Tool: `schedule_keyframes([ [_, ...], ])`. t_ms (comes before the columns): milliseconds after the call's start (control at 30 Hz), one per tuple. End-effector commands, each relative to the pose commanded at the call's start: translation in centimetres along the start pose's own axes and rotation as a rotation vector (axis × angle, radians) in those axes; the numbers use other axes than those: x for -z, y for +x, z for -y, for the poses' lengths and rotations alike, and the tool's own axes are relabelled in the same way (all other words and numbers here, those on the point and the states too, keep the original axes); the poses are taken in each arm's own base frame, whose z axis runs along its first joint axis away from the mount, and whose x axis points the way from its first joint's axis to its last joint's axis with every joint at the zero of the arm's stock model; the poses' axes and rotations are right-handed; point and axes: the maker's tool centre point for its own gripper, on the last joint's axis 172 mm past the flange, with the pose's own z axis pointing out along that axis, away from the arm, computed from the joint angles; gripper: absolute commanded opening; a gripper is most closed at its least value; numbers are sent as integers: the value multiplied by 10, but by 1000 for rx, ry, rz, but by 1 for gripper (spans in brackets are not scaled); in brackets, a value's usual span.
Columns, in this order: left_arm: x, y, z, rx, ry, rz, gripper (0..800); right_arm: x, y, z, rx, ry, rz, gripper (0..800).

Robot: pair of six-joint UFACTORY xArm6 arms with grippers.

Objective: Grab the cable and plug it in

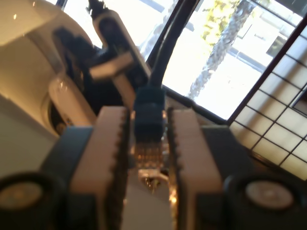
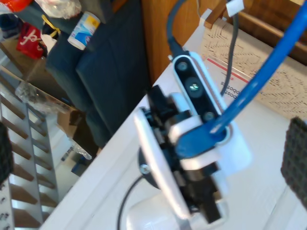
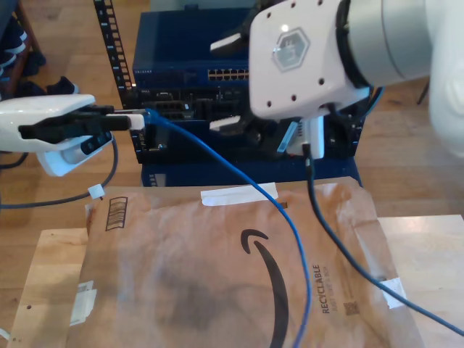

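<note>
Cable [image 3: 239, 177] plug clamped, pointing back into the gripper

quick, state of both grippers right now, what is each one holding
My first gripper: shut on the cable plug.
My second gripper: open; one pad at the edge, nothing seen held.

The blue rack [image 3: 239, 109] stands close ahead of my first pincer [image 3: 138, 119].

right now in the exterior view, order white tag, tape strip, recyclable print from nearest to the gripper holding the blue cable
From my first gripper:
1. white tag, below it, exterior view's left
2. tape strip, cardboard's top edge, centre
3. recyclable print, that view's lower right
</note>
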Motion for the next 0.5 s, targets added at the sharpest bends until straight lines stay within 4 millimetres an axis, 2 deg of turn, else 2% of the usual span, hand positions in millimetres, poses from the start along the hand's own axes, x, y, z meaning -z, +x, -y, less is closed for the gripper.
schedule_keyframes([
  [100,2,-1,2,54,27,21,2,-20,-10,-21,69,24,10,739],
  [167,2,0,3,76,34,24,2,-24,-21,-27,123,50,21,735],
  [367,3,2,5,94,55,30,2,-21,-34,-18,200,132,16,713],
  [500,1,3,11,102,86,34,3,-25,-31,-23,199,123,13,650],
])
